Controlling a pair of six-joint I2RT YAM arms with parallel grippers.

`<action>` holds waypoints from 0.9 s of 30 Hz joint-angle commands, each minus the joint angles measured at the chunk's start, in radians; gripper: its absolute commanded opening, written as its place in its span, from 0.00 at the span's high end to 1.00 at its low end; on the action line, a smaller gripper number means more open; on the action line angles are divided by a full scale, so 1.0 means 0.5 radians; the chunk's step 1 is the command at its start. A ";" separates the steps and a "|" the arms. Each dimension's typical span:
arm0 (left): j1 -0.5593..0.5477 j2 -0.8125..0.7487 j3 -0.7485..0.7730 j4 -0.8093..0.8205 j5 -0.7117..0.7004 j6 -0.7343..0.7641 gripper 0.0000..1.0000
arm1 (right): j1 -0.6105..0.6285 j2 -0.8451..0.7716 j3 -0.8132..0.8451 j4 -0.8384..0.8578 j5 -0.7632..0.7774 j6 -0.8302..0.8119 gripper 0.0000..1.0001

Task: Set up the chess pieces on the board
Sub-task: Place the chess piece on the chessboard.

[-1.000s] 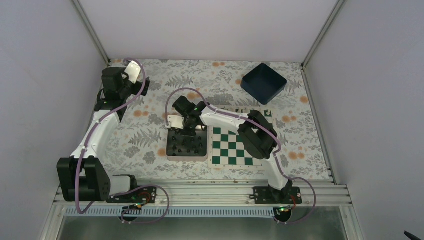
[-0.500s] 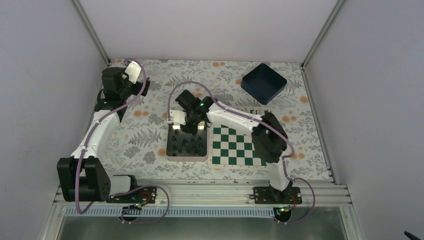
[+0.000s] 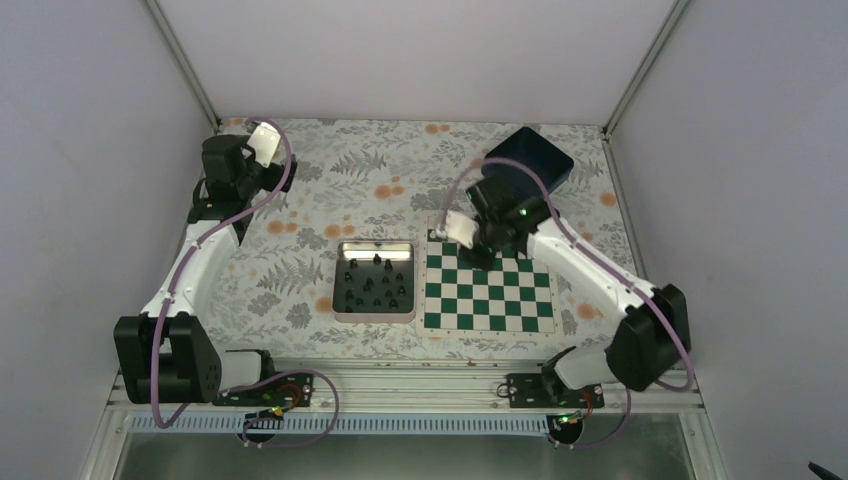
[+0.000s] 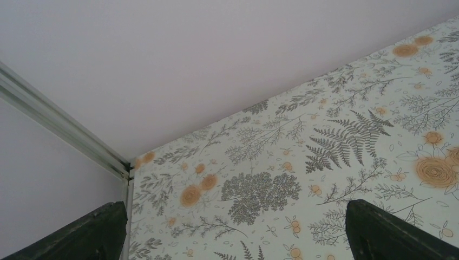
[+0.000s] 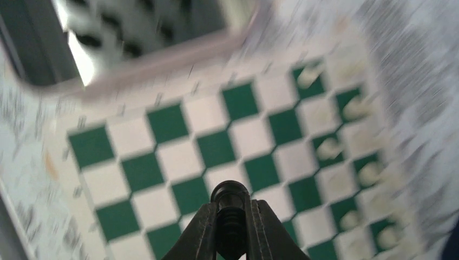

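The green and white board lies right of centre; in the right wrist view the board fills the frame, blurred. My right gripper is shut on a small black chess piece, whose round end sticks out past the fingertips. Seen from above, the right gripper hangs over the board's far left part. Several more black chess pieces lie in the silver tin left of the board. My left gripper is open over the tablecloth near the far left corner, holding nothing.
Small white pieces stand in two rows along one side of the board. A dark blue bin sits at the back right, just behind the right wrist. Enclosure walls close in on the left, right and back.
My right arm has swung from above the tin rightward to the board's far left part, carrying the black piece. The left arm has not moved.
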State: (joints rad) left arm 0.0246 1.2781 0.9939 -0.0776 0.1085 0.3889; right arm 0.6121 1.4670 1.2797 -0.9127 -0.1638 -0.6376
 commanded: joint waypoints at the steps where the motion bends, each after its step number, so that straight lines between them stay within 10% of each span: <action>1: 0.009 0.014 0.016 0.041 0.003 0.026 0.00 | -0.035 -0.264 -0.491 -0.011 0.105 -0.077 0.95; 27: 0.009 0.125 0.009 0.039 -0.096 0.058 0.00 | -0.004 -0.515 -1.150 0.125 -0.116 -0.086 0.94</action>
State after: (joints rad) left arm 0.0246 1.3251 0.9943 -0.0803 0.0761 0.4080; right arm 0.5961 1.1927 0.7158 -0.8738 -0.1898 -0.6636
